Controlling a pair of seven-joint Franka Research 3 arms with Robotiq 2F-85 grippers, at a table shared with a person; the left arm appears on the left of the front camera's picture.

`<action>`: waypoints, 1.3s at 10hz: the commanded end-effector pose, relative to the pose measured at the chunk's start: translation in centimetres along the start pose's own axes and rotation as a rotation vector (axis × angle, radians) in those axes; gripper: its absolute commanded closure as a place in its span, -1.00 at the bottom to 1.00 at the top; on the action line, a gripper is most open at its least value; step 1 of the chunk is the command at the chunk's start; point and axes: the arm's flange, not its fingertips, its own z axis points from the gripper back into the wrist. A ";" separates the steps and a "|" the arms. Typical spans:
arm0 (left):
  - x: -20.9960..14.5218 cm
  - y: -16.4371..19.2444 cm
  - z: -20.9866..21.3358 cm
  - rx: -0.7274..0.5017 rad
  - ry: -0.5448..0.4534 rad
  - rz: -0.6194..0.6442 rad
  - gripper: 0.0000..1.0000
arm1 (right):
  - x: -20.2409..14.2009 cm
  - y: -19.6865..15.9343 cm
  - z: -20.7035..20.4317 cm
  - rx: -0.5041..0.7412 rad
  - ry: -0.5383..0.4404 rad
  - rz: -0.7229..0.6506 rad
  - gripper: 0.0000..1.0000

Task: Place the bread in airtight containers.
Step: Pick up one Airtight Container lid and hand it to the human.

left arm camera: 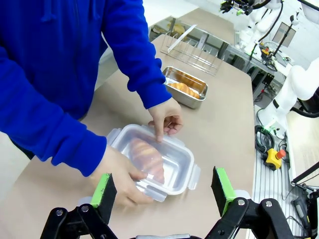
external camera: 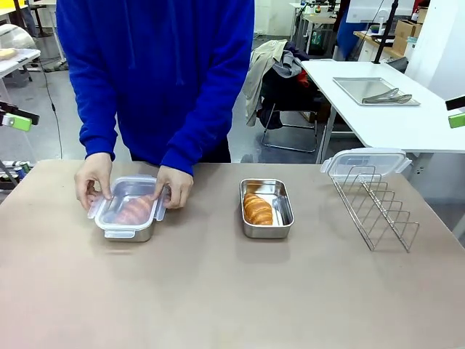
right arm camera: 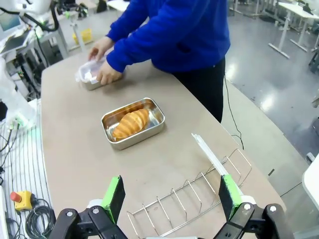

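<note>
Stainless-steel pan (external camera: 267, 209) near the table's (external camera: 218, 291) middle, uncovered, holding one golden-brown croissant (external camera: 257, 209) that lies along its length. A second pan (external camera: 125, 218), toward the robot's left, carries a clear plastic lid (external camera: 131, 200); the croissant inside it (external camera: 133, 211) shows only as a pinkish, blurred shape through the plastic. The person's two hands (external camera: 94, 178) (external camera: 174, 185) press on the lid's long sides; the clips there stick outward, not latched. The blue sleeves (external camera: 211, 87) hide the forearms, and the body is cut off at the top edge of the front view.

A wire rack (external camera: 374, 211) stands at the robot's right, with another clear lid (external camera: 365, 161) resting at its far end; in the right wrist view this lid appears edge-on and thin.

Left gripper (left arm camera: 164, 191), seen in its own wrist view, hangs to the left of the covered pan with fingers spread wide and nothing between them. Right gripper (right arm camera: 170, 195) hangs to the right of the rack, fingers likewise spread and unloaded. On both, the finger bases are cut off by the bottom edge.
</note>
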 end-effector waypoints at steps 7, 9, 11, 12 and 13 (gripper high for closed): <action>0.2 -0.1 0.0 -0.009 -0.003 -0.009 -1.00 | 9.4 -4.4 -11.8 -0.140 0.635 0.348 -1.00; 0.2 -0.1 0.0 -0.009 -0.003 -0.009 -1.00 | 9.3 -5.2 -14.9 -0.073 0.755 0.416 -1.00; 0.2 -0.1 0.0 -0.009 -0.003 -0.009 -1.00 | 8.0 -6.0 -17.2 -0.012 0.827 0.446 -1.00; 0.2 -0.1 0.0 -0.009 -0.003 -0.009 -1.00 | 7.1 -6.5 -18.1 0.020 0.837 0.456 -1.00; 0.2 -0.1 0.0 -0.009 -0.003 -0.009 -1.00 | 5.9 -7.4 -19.0 0.041 0.852 0.471 -1.00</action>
